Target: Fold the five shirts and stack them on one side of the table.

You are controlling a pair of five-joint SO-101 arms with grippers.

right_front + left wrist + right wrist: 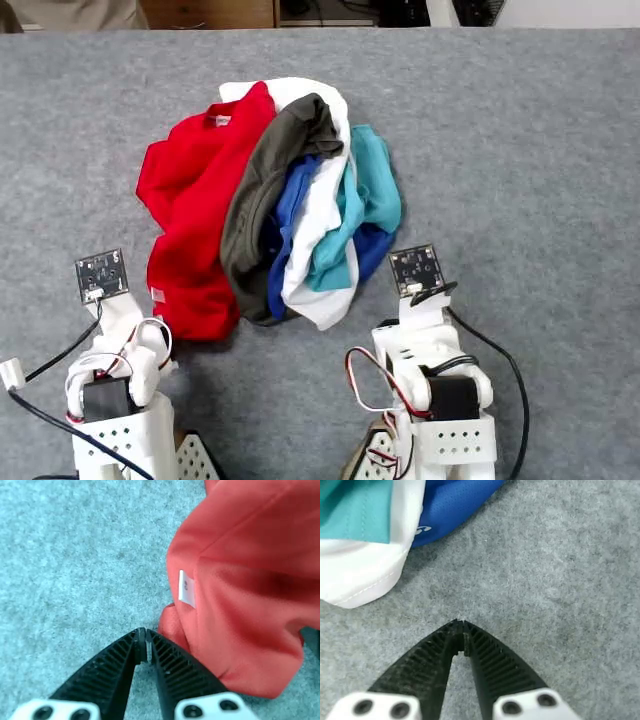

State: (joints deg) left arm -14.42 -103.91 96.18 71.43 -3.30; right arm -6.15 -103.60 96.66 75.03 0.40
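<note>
Heap of five unfolded shirts on the grey bench [530,150], seen from above, with both arms standing at the near edge. At far left, the left claw [144,632] points down at the bench with its jaws closed tip to tip on nothing, just beside the near hem of the red shirt [190,215]; a small white tag [186,588] stands out from that hem. The red shirt forms the left flank of the heap and lies crumpled, partly under the olive shirt [262,195], which drapes across the middle. Next come a blue shirt [288,225], a white shirt [320,218] and, on the right flank, a teal shirt [372,185], all bunched and overlapping. At far right, the right claw [461,627] is likewise closed and empty, over bare bench near the white and blue hems. Handling, as judged: the cloth is light, limp and thin, so it will sag and drag its neighbours, and may slip from a shallow pinch. A free edge offers the best hold, such as the red hem by the tag, pinched through a single layer and drawn clear of the heap
</note>
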